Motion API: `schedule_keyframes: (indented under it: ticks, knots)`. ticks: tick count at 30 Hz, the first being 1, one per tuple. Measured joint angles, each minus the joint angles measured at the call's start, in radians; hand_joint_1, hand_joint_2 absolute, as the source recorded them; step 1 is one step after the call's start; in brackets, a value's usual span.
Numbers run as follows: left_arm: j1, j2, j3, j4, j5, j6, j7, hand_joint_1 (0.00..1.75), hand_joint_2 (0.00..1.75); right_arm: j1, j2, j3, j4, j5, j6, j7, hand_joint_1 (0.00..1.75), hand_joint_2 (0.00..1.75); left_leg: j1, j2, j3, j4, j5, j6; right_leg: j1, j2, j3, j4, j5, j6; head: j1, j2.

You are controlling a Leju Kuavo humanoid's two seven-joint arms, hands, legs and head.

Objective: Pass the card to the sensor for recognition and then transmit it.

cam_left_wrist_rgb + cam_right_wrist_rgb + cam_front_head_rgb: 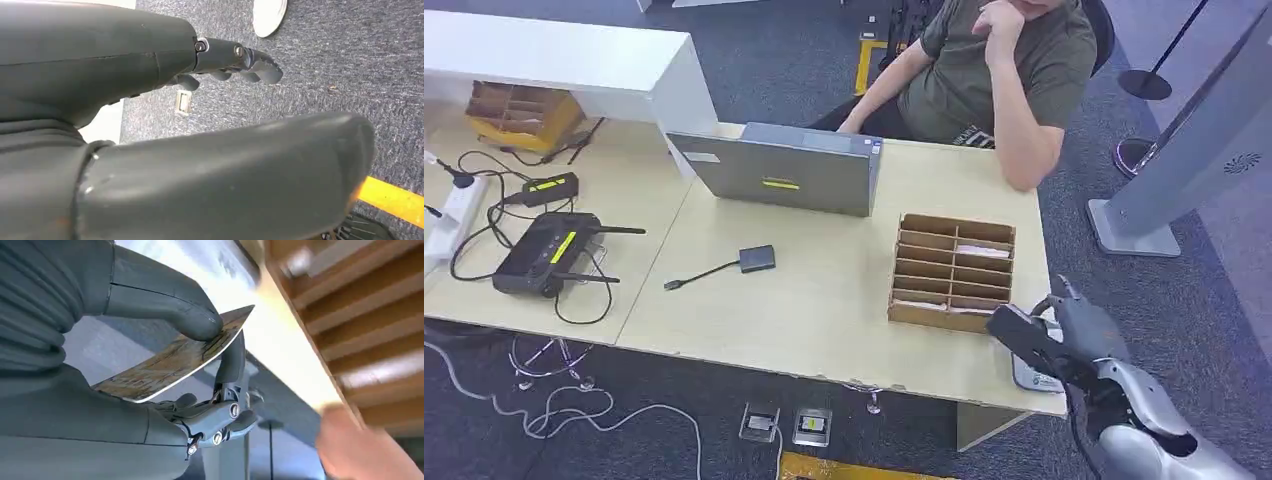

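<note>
My right hand [1064,340] hangs over the table's front right corner, just in front of the cardboard sorter. It pinches a brown patterned card [175,360] between the thumb [165,300] and the darker fingers [232,365], and the card lies nearly flat. Under the hand a pale flat sensor pad [1027,378] lies on the table, mostly hidden by the hand. My left hand [235,62] hangs over the grey carpet with its fingers stretched out and nothing in it.
A cardboard slot sorter [952,270] holding a few cards stands beside the right hand. A person [994,70] sits behind the table at a grey laptop [784,175]. A small adapter [757,258], a router [539,250] and cables lie to the left.
</note>
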Motion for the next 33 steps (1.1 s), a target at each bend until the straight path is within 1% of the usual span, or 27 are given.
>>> schedule_keyframes:
  ticks: [8,13,17,22,29,33]
  knots:
    - [0.0,0.0,0.0,0.0,0.007,0.002,0.0,0.0,0.0,-0.103,-0.046,-0.066,-0.182,0.059,0.072,0.048,1.75,1.75,0.0,0.0,0.0,0.0,0.0,0.0,0.0,0.0,0.0,0.0,0.0,0.0,0.001,0.0]
    - [0.0,0.0,0.0,0.0,0.008,-0.001,0.0,0.0,0.0,-0.154,-0.067,-0.11,-0.229,0.061,0.107,0.048,1.75,1.75,0.0,0.0,0.0,0.0,0.0,0.0,0.0,0.0,0.0,0.0,0.0,0.0,0.001,0.0]
    - [0.0,0.0,0.0,0.0,0.005,-0.001,0.0,0.0,0.0,-0.193,-0.066,-0.119,-0.238,0.061,0.138,0.031,1.75,1.75,0.0,0.0,0.0,0.0,0.0,0.0,0.0,0.0,0.0,0.0,0.0,0.0,0.0,0.0]
    - [-0.001,-0.001,0.0,0.0,-0.001,-0.003,-0.002,0.0,0.0,-0.246,-0.045,-0.096,-0.235,0.08,0.145,0.003,1.75,1.75,0.0,0.0,-0.001,0.0,0.0,0.0,0.0,0.0,0.0,0.0,0.0,0.0,0.0,0.0]
    - [-0.002,-0.004,-0.002,0.0,-0.01,-0.006,-0.005,0.0,0.0,-0.309,0.02,-0.057,-0.193,0.09,0.155,-0.011,1.75,1.75,0.0,0.0,-0.001,0.0,0.0,0.0,0.0,0.0,0.0,0.0,0.0,0.0,0.0,0.0]
    - [-0.002,-0.008,-0.005,0.0,-0.018,-0.008,-0.005,0.0,0.0,-0.349,0.048,-0.036,-0.158,0.091,0.165,-0.014,1.75,1.75,0.0,0.0,-0.001,0.0,0.0,0.0,0.0,0.0,0.0,0.0,0.0,0.0,0.0,0.0]
